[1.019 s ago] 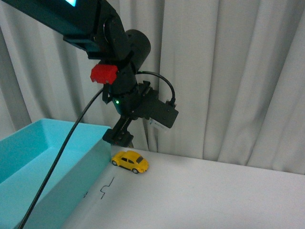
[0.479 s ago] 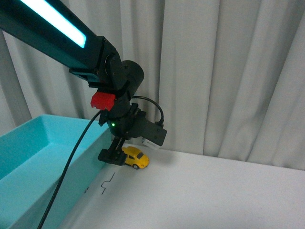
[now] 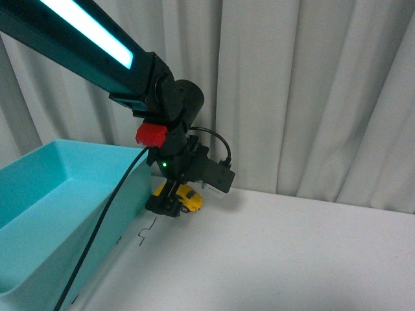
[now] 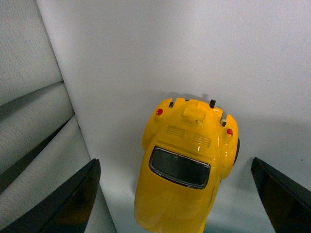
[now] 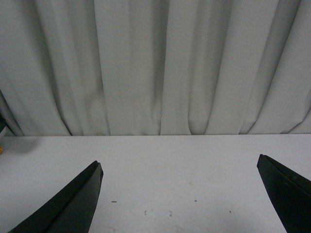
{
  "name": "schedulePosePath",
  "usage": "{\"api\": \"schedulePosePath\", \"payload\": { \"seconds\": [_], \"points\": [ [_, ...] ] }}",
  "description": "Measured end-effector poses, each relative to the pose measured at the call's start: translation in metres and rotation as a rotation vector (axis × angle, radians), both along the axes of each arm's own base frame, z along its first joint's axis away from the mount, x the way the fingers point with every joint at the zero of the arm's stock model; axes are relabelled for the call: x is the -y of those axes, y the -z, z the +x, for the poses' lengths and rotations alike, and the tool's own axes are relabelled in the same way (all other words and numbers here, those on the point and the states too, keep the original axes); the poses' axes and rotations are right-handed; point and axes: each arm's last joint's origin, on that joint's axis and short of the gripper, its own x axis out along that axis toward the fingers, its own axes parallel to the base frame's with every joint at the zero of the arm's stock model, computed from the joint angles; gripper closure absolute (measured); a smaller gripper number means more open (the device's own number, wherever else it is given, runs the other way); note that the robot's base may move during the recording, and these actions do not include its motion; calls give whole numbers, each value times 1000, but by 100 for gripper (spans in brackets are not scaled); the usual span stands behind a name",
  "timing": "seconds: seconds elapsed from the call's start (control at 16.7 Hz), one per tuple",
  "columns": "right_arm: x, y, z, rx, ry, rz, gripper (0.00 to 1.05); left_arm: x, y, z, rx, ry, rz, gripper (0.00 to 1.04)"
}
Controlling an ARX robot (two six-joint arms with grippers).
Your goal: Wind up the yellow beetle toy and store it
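Observation:
The yellow beetle toy (image 3: 188, 196) stands on the white table beside the corner of the teal bin, close to the curtain. My left gripper (image 3: 163, 203) hangs low right over it and hides most of the car in the front view. In the left wrist view the yellow beetle toy (image 4: 187, 167) lies between the two spread dark fingers (image 4: 73, 199), tail end and rear window showing, with a gap on each side. My left gripper (image 4: 177, 206) is open. In its own wrist view my right gripper (image 5: 180, 199) is open with only bare table between its fingers.
A large teal bin (image 3: 123, 207) with an open top fills the left side. A white curtain (image 3: 311, 91) hangs along the table's back edge. White table (image 3: 292, 259) stretches to the right of the car.
My left arm has come down and slightly right toward the car. The open gripper now covers most of the toy, which has stayed in place.

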Motion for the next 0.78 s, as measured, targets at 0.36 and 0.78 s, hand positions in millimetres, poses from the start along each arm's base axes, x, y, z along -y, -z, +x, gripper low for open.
{"api": "schedulePosePath", "payload": {
  "seconds": [0.36,0.78],
  "points": [
    [0,0,0,0,0,0,7,-5,4,0,-21,-75,12,56],
    [0,0,0,0,0,0,7,30,-14,-16,-67,133,-38,64]
  ]
}}
